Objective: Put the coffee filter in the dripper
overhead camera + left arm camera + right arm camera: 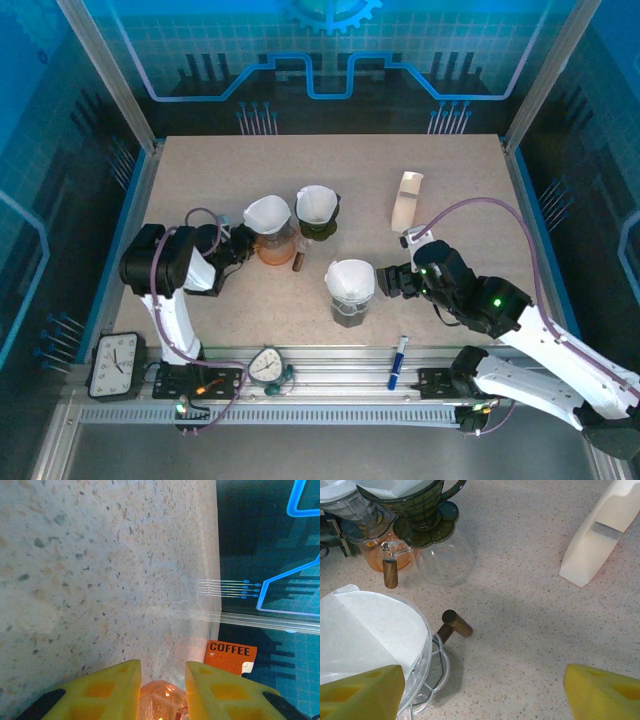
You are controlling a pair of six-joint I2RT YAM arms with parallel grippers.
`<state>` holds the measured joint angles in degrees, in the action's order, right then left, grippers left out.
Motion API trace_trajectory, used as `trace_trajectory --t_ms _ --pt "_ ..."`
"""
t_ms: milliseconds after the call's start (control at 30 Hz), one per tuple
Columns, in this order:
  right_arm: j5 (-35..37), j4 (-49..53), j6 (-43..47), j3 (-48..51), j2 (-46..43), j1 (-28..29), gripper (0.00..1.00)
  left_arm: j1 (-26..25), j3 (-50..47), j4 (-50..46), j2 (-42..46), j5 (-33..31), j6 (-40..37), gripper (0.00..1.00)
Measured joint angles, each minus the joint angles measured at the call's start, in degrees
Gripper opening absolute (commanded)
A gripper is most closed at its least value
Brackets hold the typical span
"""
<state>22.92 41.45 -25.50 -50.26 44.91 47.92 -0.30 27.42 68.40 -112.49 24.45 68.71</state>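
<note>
One paper filter (365,630) looks light, creasable: pinch its rim; right fingers (360,690) gape, left fingers (100,690) clasp the orange carafe (162,700).

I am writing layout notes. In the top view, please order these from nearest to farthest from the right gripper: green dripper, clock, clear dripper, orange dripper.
From the right gripper:
1. clear dripper, just to its left.
2. green dripper, farther back, mid-table.
3. orange dripper, left of the green one.
4. clock, at the near-left corner.
</note>
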Motion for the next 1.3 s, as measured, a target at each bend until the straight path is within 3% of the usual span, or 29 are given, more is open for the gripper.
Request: trace_trajectory --t_ms 1000,1300 --pt "0.04 -0.13 -0.87 0.48 0.20 -0.09 0.85 -10.88 -0.48 6.80 -3.08 -2.80 1.36 0.29" --pt "0.04 -0.26 -1.51 0.52 0.42 -0.09 0.85 -11.34 -2.16 -2.82 3.72 -5.40 0.15 0.32"
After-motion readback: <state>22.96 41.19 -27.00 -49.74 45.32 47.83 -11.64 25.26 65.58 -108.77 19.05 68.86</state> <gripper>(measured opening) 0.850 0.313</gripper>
